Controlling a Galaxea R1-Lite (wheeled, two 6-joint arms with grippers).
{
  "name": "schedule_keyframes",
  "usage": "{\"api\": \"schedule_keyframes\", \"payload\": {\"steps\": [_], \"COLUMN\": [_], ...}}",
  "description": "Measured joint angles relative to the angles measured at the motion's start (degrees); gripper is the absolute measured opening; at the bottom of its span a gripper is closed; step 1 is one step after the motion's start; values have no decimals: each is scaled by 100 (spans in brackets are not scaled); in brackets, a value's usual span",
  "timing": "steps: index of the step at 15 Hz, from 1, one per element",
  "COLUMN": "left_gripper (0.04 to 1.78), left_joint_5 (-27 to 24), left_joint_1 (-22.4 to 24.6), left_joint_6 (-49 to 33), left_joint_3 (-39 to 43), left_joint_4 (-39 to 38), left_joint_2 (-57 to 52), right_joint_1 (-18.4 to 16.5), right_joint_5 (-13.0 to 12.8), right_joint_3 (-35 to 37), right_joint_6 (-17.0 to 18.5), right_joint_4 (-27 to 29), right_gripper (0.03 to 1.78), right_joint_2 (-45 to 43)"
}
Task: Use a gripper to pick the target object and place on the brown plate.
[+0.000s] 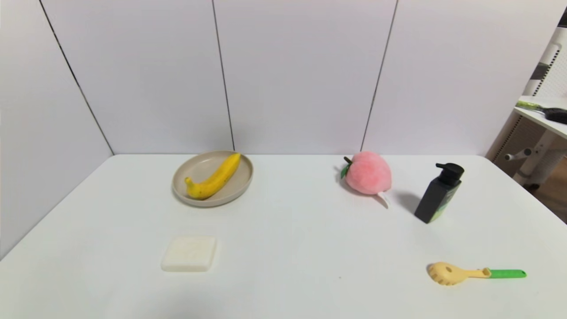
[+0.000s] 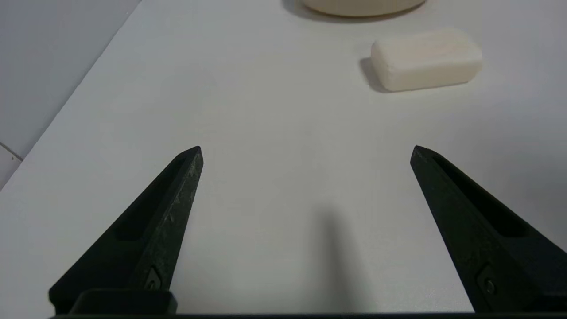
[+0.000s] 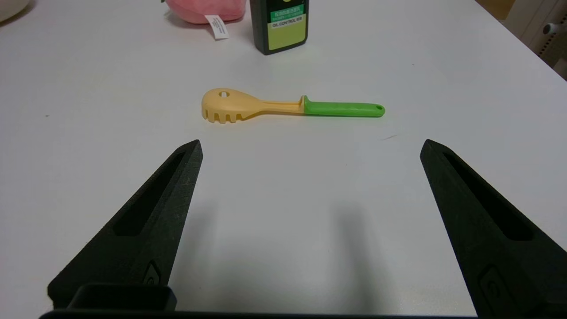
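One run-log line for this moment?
banana: lying in brown plate | left gripper: open, empty | right gripper: open, empty, near spoon

A white table (image 1: pixel 283 248) is seen spread out ahead of the pincers, backed by pale wall panels (image 1: pixel 301 75) split by thin dark seams. Off to the right, a white shelf unit (image 1: pixel 542 133) is glimpsed, brownish floor (image 1: pixel 556 190) beneath it.
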Motion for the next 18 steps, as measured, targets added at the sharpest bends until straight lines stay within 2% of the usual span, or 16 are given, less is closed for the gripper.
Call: {"api": "schedule_keyframes", "payload": {"steps": [3,18], "left_gripper": [169,169], "left_joint_5": [196,201], "left_joint_1": [6,6], "left_joint_6": [-456,-475], "left_joint_3": [0,0], "left_joint_4": [-13,-18], "left_joint_2": [-182,-244], "right_joint_1": [0,-2], "right_joint_5": [0,-11], "right_joint_3": [0,0], "right_joint_6": [0,4], "right_joint_4": [0,2], "right_gripper": [170,170], "right_joint_2": [0,0]}}
